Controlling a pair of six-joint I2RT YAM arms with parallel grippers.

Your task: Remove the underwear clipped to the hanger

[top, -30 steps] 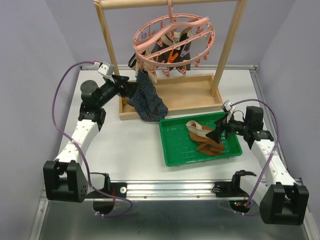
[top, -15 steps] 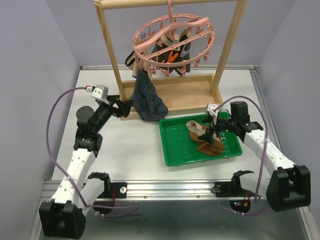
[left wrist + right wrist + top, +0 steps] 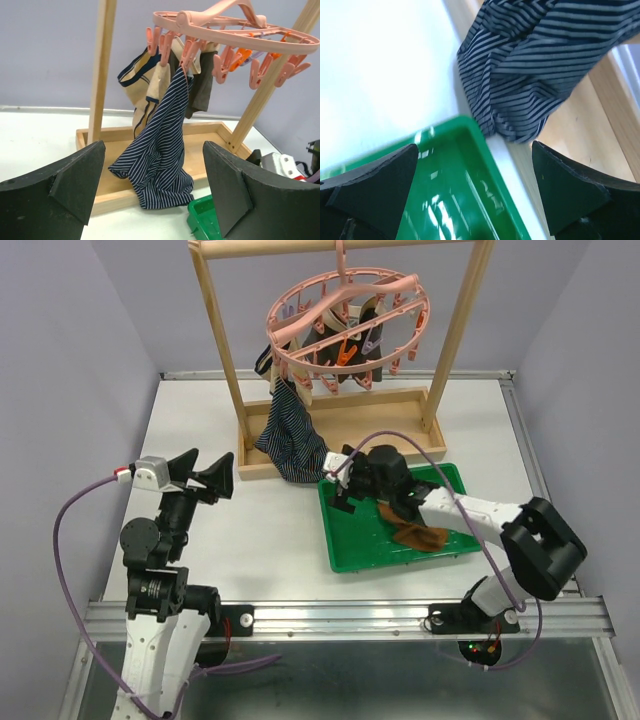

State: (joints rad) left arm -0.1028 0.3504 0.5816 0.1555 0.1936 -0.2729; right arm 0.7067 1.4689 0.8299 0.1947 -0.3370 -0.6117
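Striped underwear [image 3: 293,435]: hung by one clip from hanger [image 3: 345,325] near far edge of counter [image 3: 260,530], removal pending. Left claw [image 3: 203,473]: held open, empty, faced toward it. Right claw [image 3: 338,490]: held open, empty, placed beside the hem, likely for grasping.

Bright even light, soft shadows; glare on green tray [image 3: 445,195]; right-wrist view blurred.
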